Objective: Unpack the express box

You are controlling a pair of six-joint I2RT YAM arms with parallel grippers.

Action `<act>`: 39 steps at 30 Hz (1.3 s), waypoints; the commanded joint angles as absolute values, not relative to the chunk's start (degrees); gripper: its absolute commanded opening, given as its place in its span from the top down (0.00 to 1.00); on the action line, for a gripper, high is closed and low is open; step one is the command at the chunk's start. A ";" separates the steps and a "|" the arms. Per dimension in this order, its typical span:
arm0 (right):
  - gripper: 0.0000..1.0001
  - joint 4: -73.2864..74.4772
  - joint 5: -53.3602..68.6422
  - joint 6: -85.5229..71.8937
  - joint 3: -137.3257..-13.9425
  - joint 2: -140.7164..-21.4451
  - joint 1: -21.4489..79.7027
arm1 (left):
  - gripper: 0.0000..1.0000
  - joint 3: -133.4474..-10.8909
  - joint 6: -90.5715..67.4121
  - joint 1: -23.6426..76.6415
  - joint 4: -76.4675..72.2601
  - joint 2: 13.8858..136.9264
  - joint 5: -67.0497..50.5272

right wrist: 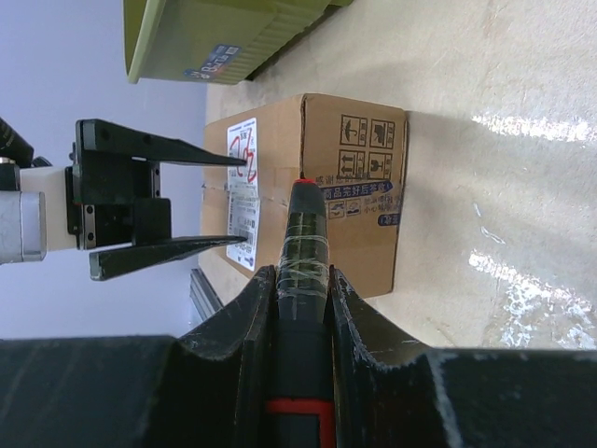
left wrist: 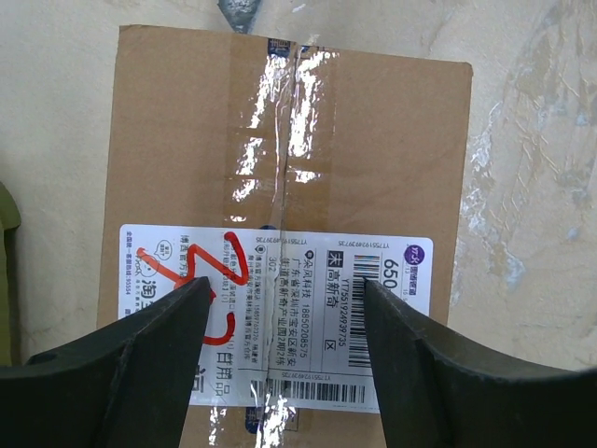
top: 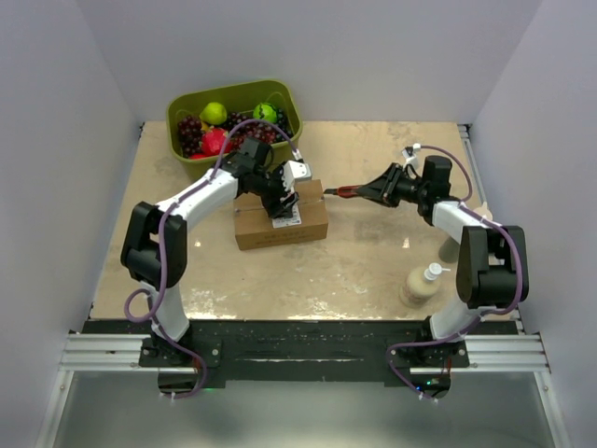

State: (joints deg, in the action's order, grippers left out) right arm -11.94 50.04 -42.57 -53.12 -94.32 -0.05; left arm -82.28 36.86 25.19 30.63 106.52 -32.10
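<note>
The express box (top: 280, 222), brown cardboard with a white label and red marks, lies mid-table with its taped seam shut (left wrist: 280, 140). My left gripper (top: 284, 203) hovers open just above its top, and its fingers (left wrist: 140, 359) straddle the label (left wrist: 280, 308). My right gripper (top: 375, 191) is shut on a black and red cutter tool with a grey tip (right wrist: 305, 233). The tool points at the box's right end, with its tip at the top edge (top: 328, 193). A grey blade tip (left wrist: 240, 13) shows at the far edge of the box. The box also shows in the right wrist view (right wrist: 359, 159).
An olive-green bin (top: 187, 107) of grapes, limes and red fruit stands at the back left, just behind the box. It also shows in the right wrist view (right wrist: 215, 37). A cream bottle with a white cap (top: 424, 283) stands near the right arm's base.
</note>
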 commanded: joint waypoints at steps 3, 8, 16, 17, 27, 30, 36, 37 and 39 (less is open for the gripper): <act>1.00 -6.77 53.70 -40.17 -52.91 -91.85 0.18 | 0.30 -81.39 36.92 24.70 30.94 110.74 -23.82; 1.00 -6.15 54.23 -39.81 -52.47 -91.41 0.17 | 0.31 -81.30 36.74 24.70 30.59 110.57 -22.85; 1.00 -5.98 54.14 -39.46 -50.98 -89.21 0.18 | 0.32 -81.56 36.74 24.61 30.24 110.83 -22.15; 1.00 -5.80 54.05 -39.46 -50.89 -89.03 0.09 | 0.32 -81.91 36.83 24.61 30.15 111.09 -22.15; 1.00 -0.62 56.34 -35.86 -51.24 -89.91 0.17 | 0.33 -83.23 37.00 24.43 30.85 112.24 -21.80; 1.00 -0.18 57.30 -35.07 -50.98 -89.30 0.09 | 0.33 -83.41 37.00 24.35 30.59 112.67 -21.80; 1.00 -0.18 58.36 -34.98 -50.01 -87.98 0.09 | 0.34 -84.29 37.00 24.35 30.32 113.55 -21.62; 1.00 -0.18 58.45 -34.98 -49.92 -87.63 0.09 | 0.34 -84.37 37.00 24.35 30.41 113.64 -21.62; 1.00 -0.18 58.88 -34.89 -49.66 -87.28 0.17 | 0.34 -84.55 37.09 24.34 30.32 113.90 -21.53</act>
State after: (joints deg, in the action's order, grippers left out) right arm -5.21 51.31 -35.97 -51.31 -90.17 -0.51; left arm -85.14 36.07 25.17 27.03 109.36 -27.46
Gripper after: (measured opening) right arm 0.253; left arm 0.665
